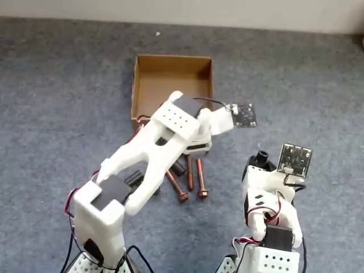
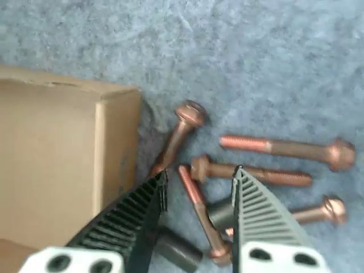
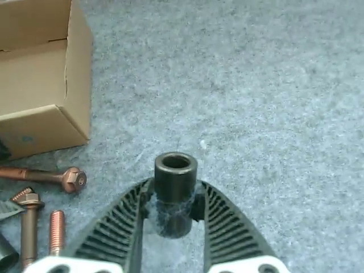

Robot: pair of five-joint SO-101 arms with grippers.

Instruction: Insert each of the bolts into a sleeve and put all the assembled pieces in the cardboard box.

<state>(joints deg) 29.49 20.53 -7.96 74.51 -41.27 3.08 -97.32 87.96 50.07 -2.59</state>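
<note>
Left end effector (image 2: 199,172): part open, holding nothing, poised directly above the bolt pile, one copper bolt (image 2: 199,216) lying in the gap between its fingers.

Right end effector (image 3: 173,187): pinching a dark sleeve (image 3: 175,170) upright, bore open at the top and visibly empty. Located at the near right of the table (image 1: 318,74), well apart from the pile.

Cardboard box (image 1: 170,79): far centre, open-topped. Visible floor bare, near edge hidden behind the left arm, so contents there not confirmable.

Bolts, loose: five countable in the left wrist view, lying flat and partly crossed, just on the near side of the box. One (image 2: 182,136) angled with its tip close to the box wall, another (image 2: 284,149) at the outer edge of the group.

Sleeves, loose: two dark pieces (image 2: 181,252) (image 2: 220,213) among the bolts, touching or nearly touching them. None with a bolt inside.

Progress, as judged: early stage. No assembled piece anywhere in sight, nothing seen delivered to the box. One sleeve secured and presented for insertion, no bolt yet gripped.

Left to do: grasp a bolt, bring it to the held sleeve, seat it in the bore, drop the pair in the box, then repeat for every other bolt.
</note>
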